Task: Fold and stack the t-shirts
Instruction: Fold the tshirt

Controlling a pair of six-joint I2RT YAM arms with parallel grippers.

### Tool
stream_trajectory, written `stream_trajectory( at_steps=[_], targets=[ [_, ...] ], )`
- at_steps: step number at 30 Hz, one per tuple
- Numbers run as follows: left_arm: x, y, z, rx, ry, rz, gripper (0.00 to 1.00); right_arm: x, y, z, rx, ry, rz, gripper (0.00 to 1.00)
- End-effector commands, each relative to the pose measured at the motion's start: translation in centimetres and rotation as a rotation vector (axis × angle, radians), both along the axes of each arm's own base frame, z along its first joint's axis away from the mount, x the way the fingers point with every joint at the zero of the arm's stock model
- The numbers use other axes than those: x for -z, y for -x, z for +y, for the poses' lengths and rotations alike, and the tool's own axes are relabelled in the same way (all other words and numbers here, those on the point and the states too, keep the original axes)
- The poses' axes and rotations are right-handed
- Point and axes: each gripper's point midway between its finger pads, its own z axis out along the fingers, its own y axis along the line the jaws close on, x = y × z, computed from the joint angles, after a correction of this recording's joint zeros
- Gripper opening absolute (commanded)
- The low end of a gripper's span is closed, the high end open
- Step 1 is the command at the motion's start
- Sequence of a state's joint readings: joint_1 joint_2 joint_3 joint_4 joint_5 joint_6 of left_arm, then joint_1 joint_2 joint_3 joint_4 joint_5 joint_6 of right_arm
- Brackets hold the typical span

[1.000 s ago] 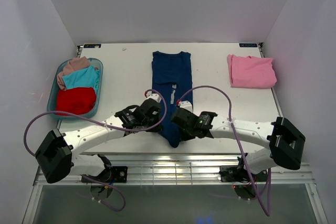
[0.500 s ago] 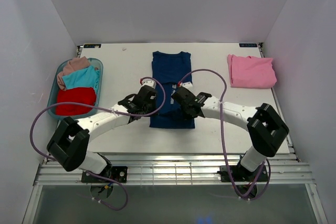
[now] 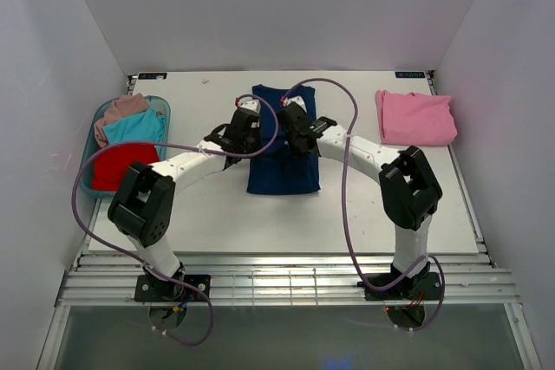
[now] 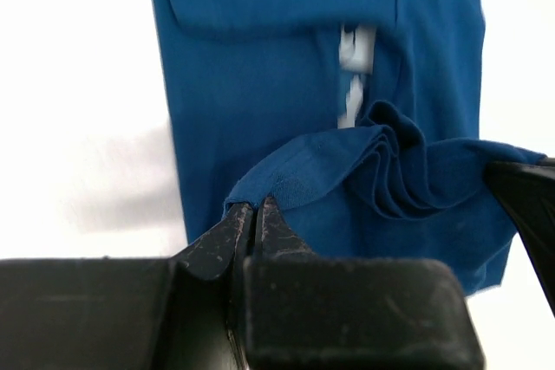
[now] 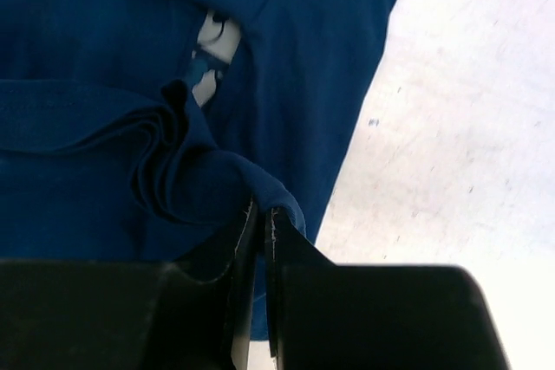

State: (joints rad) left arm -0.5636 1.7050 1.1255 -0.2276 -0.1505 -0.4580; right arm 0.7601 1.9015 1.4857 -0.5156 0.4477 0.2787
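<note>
The soft navy cloth t-shirt (image 3: 284, 175) lies at the middle of the white table (image 3: 199, 205). The left gripper (image 4: 254, 214) and right gripper (image 5: 260, 214) each pinch 1 hem corner. The cloth looks light and limp and sags between them, so corner holds suit it best.

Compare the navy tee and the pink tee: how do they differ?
The navy tee lies mid-table; the pink tee sits far right. The left gripper and right gripper pinch the navy tee's bunched edge; the pink tee lies untouched. The pink tee is a flat folded rectangle; the navy tee is mid-fold. Both rest on the table.
</note>
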Motion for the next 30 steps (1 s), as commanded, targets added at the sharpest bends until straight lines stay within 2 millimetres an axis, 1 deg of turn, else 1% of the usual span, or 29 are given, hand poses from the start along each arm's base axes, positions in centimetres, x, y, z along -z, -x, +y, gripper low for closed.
stream_trajectory(
  at_steps=[1, 2, 3, 4, 5, 6, 7, 8, 10, 11, 13, 14, 16, 17, 18, 19, 20, 21, 22, 23, 24, 25, 26, 27, 28, 29, 30],
  targets=[
    [-2.5, -3.2, 0.5, -0.007, 0.017, -0.074, 0.09, -2.5, -3.2, 0.1, -0.006, 0.005, -0.078, 0.08],
    [-2.4, -3.6, 0.7, -0.012, 0.014, -0.073, 0.09, -2.3, -3.6, -0.1, -0.002, 0.014, -0.075, 0.08],
    [-2.4, -4.2, 1.4, -0.028, 0.013, -0.073, 0.09, -2.3, -4.2, -0.5, 0.009, 0.016, -0.075, 0.08],
    [-2.2, -4.7, 1.6, -0.033, 0.015, -0.070, 0.09, -2.5, -4.7, -0.7, 0.010, 0.018, -0.082, 0.08],
    [-2.2, -5.1, 1.6, -0.032, 0.026, -0.071, 0.09, -1.9, -5.3, -1.2, 0.022, 0.027, -0.072, 0.08],
    [-2.0, -5.6, 2.2, -0.043, 0.030, -0.069, 0.09, -1.8, -5.6, -1.4, 0.024, 0.033, -0.069, 0.08],
    [-1.6, -6.1, 2.2, -0.043, 0.032, -0.061, 0.09, -2.1, -6.2, -1.6, 0.026, 0.034, -0.076, 0.08],
    [-1.3, -6.3, 2.2, -0.041, 0.033, -0.055, 0.09, -1.4, -6.5, -1.7, 0.027, 0.043, -0.064, 0.08],
    [-1.0, -7.1, 2.1, -0.031, 0.045, -0.044, 0.08, -1.0, -7.2, -2.3, 0.040, 0.052, -0.051, 0.08],
    [0.1, -7.1, 2.1, -0.023, 0.045, -0.014, 0.09, -0.5, -7.7, -2.5, 0.041, 0.062, -0.043, 0.08],
    [0.7, -7.4, 1.7, -0.008, 0.047, -0.002, 0.09, 0.0, -7.9, -2.7, 0.042, 0.075, -0.032, 0.08],
    [1.5, -7.5, 1.7, -0.004, 0.045, 0.011, 0.09, 0.5, -8.1, -2.8, 0.042, 0.083, -0.023, 0.08],
    [1.8, -7.7, 1.4, 0.009, 0.047, 0.011, 0.15, 1.3, -8.3, -3.0, 0.047, 0.091, -0.012, 0.08],
    [1.7, -8.2, 1.2, 0.011, 0.051, -0.001, 0.21, 1.9, -8.6, -3.3, 0.059, 0.100, -0.002, 0.09],
    [1.6, -8.5, 1.1, 0.012, 0.052, -0.006, 0.37, 2.2, -8.8, -3.6, 0.070, 0.103, -0.002, 0.21],
    [1.3, -8.9, 1.1, 0.010, 0.046, -0.015, 0.43, 2.3, -9.1, -3.8, 0.078, 0.108, -0.004, 0.25],
    [0.1, -9.8, 1.0, 0.003, 0.045, -0.044, 0.48, 2.0, -9.7, -4.1, 0.096, 0.117, -0.019, 0.29],
    [-0.8, -10.4, 1.1, -0.010, 0.037, -0.064, 0.53, 1.6, -10.1, -4.4, 0.104, 0.124, -0.032, 0.37],
    [-1.8, -11.1, 1.8, -0.039, 0.009, -0.094, 0.55, 0.4, -10.5, -4.8, 0.121, 0.137, -0.063, 0.39],
    [-2.6, -11.4, 2.2, -0.054, -0.011, -0.106, 0.56, -0.8, -10.9, -5.0, 0.130, 0.137, -0.091, 0.40],
    [-5.3, -12.4, 2.4, -0.075, -0.010, -0.159, 0.56, -2.2, -11.3, -5.0, 0.126, 0.137, -0.120, 0.41],
    [-6.5, -12.9, 3.3, -0.122, -0.039, -0.192, 0.57, -4.4, -11.5, -5.3, 0.140, 0.126, -0.167, 0.43],
    [-7.5, -12.9, 3.9, -0.145, -0.054, -0.204, 0.57, -5.6, -11.5, -5.4, 0.142, 0.120, -0.193, 0.44],
    [-9.7, -12.9, 4.4, -0.171, -0.051, -0.243, 0.57, -6.1, -11.2, -5.7, 0.141, 0.120, -0.203, 0.48],
    [-10.7, -12.7, 5.0, -0.199, -0.054, -0.263, 0.57, -7.8, -10.8, -5.9, 0.143, 0.097, -0.229, 0.48],
    [-11.5, -12.3, 5.1, -0.214, -0.026, -0.272, 0.57, -8.5, -10.6, -5.7, 0.136, 0.072, -0.241, 0.48],
    [-10.9, -11.4, 5.1, -0.209, -0.013, -0.256, 0.57, -7.7, -9.8, -5.9, 0.121, 0.071, -0.221, 0.48]
  ],
)
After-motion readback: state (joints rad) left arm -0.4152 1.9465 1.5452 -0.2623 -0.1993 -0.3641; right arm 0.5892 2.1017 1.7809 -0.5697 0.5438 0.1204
